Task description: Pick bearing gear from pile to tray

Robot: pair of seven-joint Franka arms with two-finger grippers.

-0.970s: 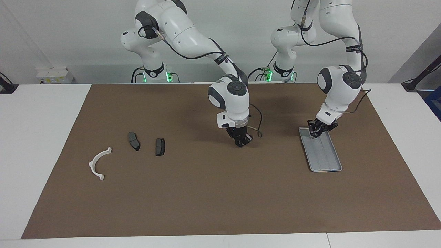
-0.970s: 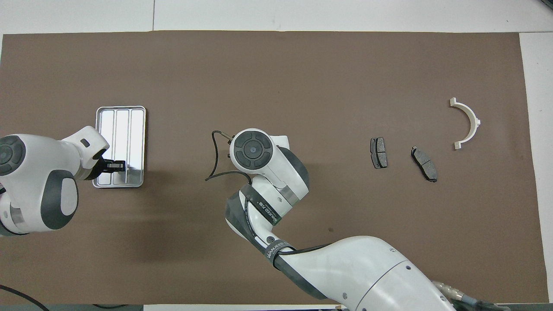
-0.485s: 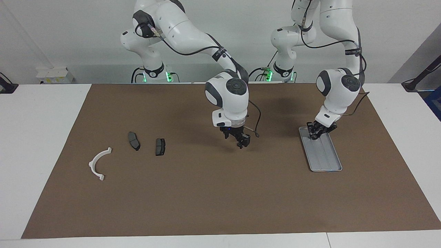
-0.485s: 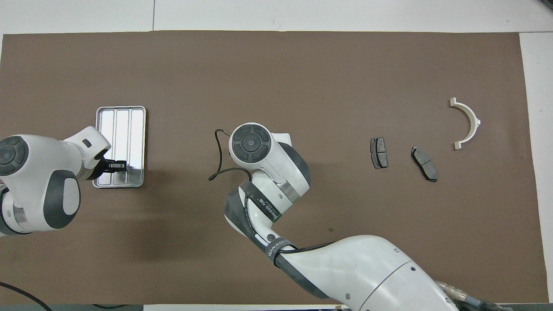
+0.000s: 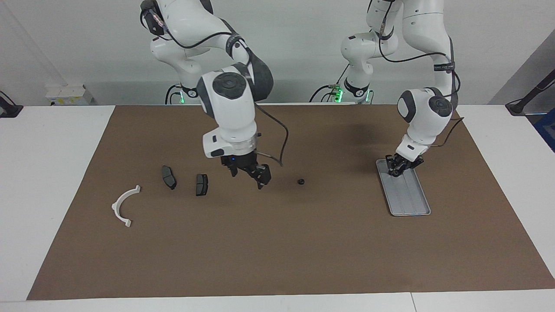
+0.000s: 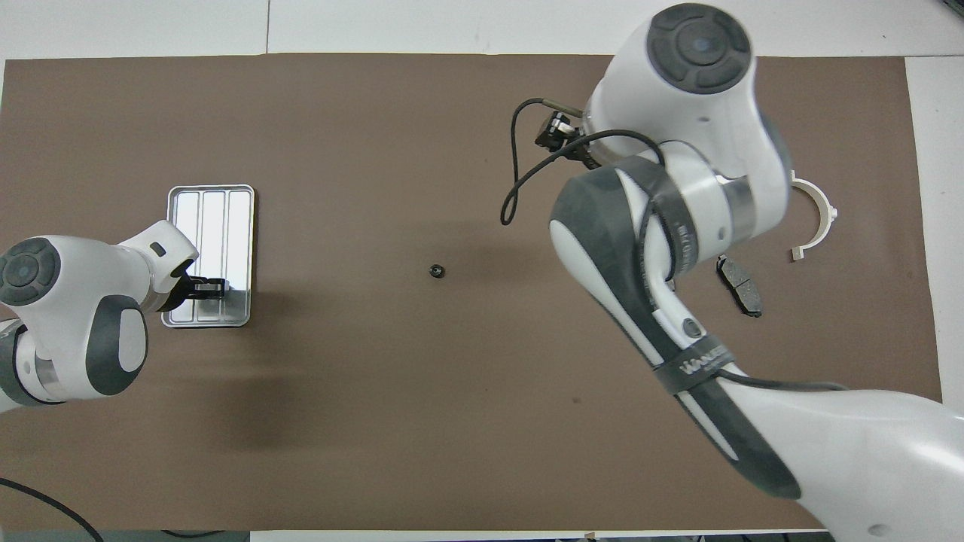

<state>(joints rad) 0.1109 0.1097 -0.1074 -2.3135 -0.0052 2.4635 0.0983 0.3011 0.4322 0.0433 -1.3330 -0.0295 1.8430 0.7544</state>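
Observation:
A tiny black round gear (image 5: 300,181) lies alone on the brown mat, about midway between the pile and the tray; it also shows in the overhead view (image 6: 434,270). My right gripper (image 5: 249,175) is open and empty, raised over the mat between the gear and the brake pads (image 5: 201,184). The light grey tray (image 5: 409,199) lies toward the left arm's end (image 6: 213,218). My left gripper (image 5: 398,166) is low over the tray's end nearer the robots (image 6: 207,286). The right gripper pokes out from under its arm in the overhead view.
A second brake pad (image 5: 168,177) and a white curved arc (image 5: 124,206) lie toward the right arm's end. In the overhead view the right arm covers one pad and part of the arc (image 6: 819,218). The brown mat (image 5: 277,251) covers the table.
My right arm has swung up and away from the middle of the mat toward the brake pads, uncovering the black gear on the mat. The left gripper has barely moved over the tray.

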